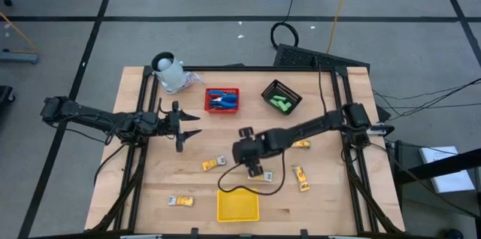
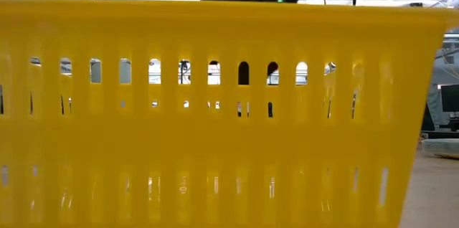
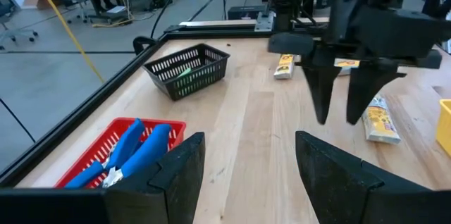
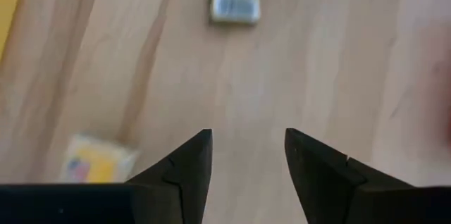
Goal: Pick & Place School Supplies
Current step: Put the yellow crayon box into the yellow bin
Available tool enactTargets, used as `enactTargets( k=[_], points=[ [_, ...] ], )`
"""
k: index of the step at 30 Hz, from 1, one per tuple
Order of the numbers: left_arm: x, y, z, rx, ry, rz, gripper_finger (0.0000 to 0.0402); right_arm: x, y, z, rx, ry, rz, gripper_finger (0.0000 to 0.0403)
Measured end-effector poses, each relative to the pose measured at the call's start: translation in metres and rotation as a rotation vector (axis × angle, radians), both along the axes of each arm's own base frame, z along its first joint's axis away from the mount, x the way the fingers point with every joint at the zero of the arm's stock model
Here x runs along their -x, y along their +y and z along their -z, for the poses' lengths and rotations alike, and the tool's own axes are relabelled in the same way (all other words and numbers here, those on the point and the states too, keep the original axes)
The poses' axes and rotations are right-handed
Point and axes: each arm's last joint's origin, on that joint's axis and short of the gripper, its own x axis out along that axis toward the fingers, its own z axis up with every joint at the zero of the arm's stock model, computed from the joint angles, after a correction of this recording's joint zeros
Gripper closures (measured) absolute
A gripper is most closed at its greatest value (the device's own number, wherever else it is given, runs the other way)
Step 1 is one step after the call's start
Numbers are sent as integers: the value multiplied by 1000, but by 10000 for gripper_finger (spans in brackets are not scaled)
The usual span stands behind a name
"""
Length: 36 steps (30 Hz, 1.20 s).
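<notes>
Low down, yellow basket (image 2: 215,127) wall hides table and tools.

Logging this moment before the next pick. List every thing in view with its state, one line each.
left gripper: open, empty, hovering near the red basket.
right gripper: open, empty, above bare wood among the packets.
red basket: holds blue-handled tools.
black basket: holds green blocks.
yellow tray: empty, at the table's front edge.
yellow packets: loose on the table, none binned.
</notes>
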Motion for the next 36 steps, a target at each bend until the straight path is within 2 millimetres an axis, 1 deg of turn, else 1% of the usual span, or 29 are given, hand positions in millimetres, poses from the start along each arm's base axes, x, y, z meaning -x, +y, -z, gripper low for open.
enactTargets(
  k=[5, 8, 12, 15, 18, 20, 22, 25, 29, 31, 34, 36],
  points=[
    [0, 0, 0, -7, 1, 2, 176, 15, 13, -2, -18, 89, 49, 217],
    [0, 0, 0, -7, -1, 2, 176, 20, 13, 1, 15, 138, 86, 211],
    [0, 0, 0, -7, -2, 2, 176, 25, 1, 2, 82, 188, 174, 211],
    [0, 0, 0, -6, -3, 2, 176, 26, -10, 11, 82, 195, 200, 210],
    [0, 0, 0, -7, -3, 2, 176, 30, -16, 12, 40, 86, 157, 210],
    [0, 0, 0, -7, -3, 2, 176, 29, -20, 6, -38, -85, 114, 210],
    [0, 0, 0, -7, -4, 2, 176, 36, -27, -1, -91, -259, 77, 210],
    [0, 0, 0, -7, -3, 2, 176, 55, -43, -9, -138, -538, 64, 211],
    [0, 0, 0, -6, -3, 2, 176, 97, -64, -11, -203, -858, 101, 211],
    [0, 0, -1, -5, -13, 1, 176, 123, -70, -2, -208, -894, 123, 211],
    [0, 0, -2, -4, -17, 2, 176, 157, -76, 11, -201, -867, 171, 211],
    [-1, 0, -2, -3, -23, 2, 176, 176, -76, 15, -214, -842, 197, 211]
  ],
)
